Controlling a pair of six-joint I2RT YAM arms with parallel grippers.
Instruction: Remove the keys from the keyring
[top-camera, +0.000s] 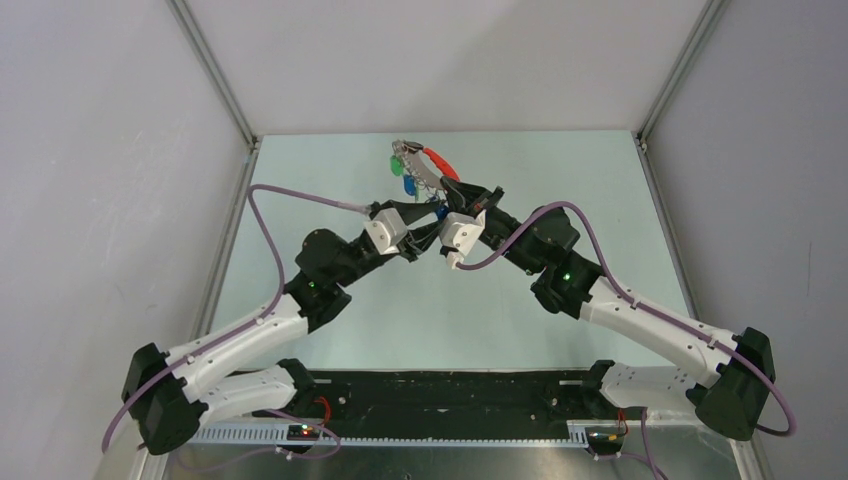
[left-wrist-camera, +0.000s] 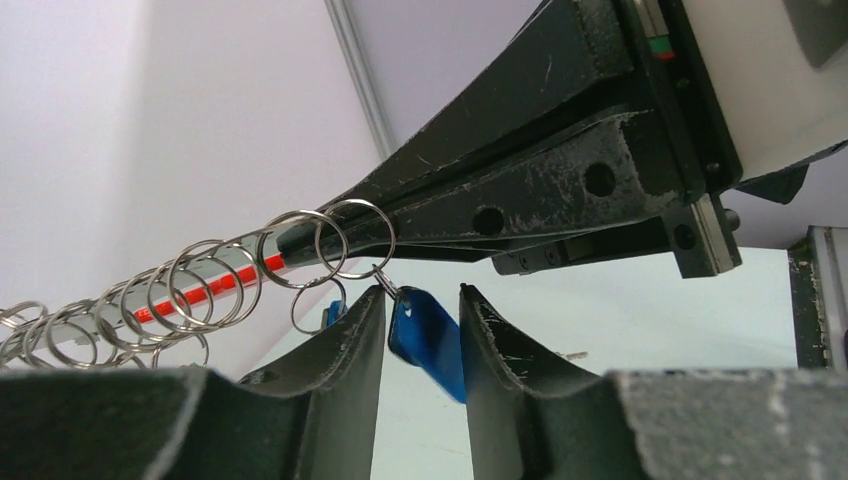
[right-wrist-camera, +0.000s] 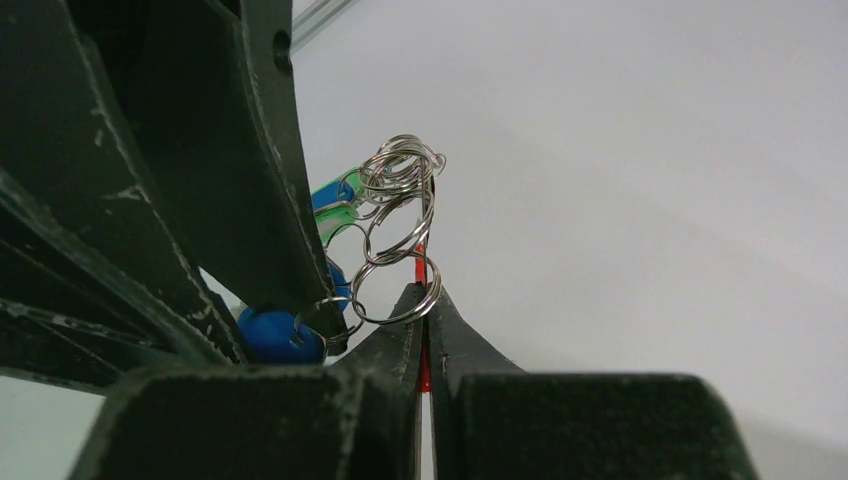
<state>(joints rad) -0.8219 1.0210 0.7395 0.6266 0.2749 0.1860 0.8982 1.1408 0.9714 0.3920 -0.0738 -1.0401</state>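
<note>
The keyring (top-camera: 418, 158) hangs in the air between both grippers, above the far middle of the table. Its red loop (top-camera: 441, 163) carries several silver split rings (left-wrist-camera: 330, 245), with green tags (top-camera: 396, 164) and several blue tags (top-camera: 408, 185) dangling. My right gripper (right-wrist-camera: 425, 292) is shut on the red loop (right-wrist-camera: 421, 258), just under one ring (right-wrist-camera: 395, 290). My left gripper (left-wrist-camera: 422, 297) is open, its fingers on either side of a blue-tagged key (left-wrist-camera: 430, 338) that hangs from the end ring. The key blades are mostly hidden.
The pale green table (top-camera: 440, 300) lies below, with grey walls on all sides and metal frame posts (top-camera: 215, 80) at the back corners. My right gripper's black body (left-wrist-camera: 560, 170) crosses just above the left fingers. The arms meet at the table's far middle.
</note>
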